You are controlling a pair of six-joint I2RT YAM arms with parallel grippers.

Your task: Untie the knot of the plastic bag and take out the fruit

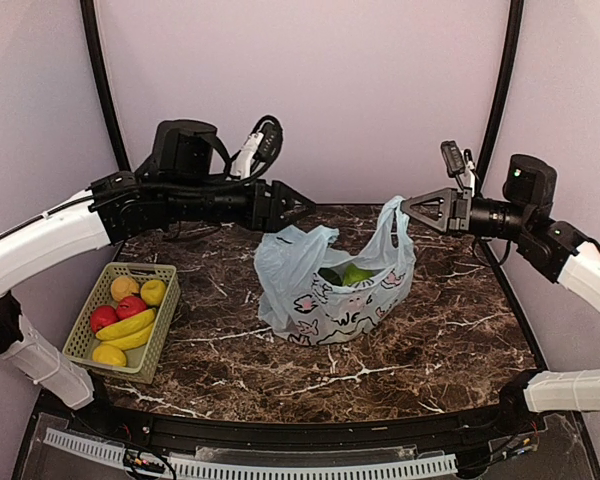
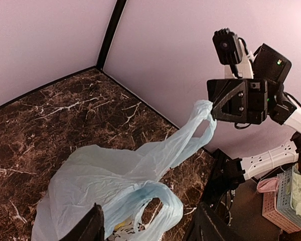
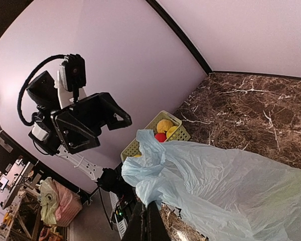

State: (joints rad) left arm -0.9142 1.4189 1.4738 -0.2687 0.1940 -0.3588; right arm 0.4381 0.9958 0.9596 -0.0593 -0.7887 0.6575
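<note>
- One handle (image 1: 396,228) of the plastic bag (image 1: 320,300) sits clenched in the right end effector (image 1: 407,207); untying looks done.
- Left end effector (image 1: 304,205) gapes empty, bag just below.
- Next: grasp the other handle.
</note>
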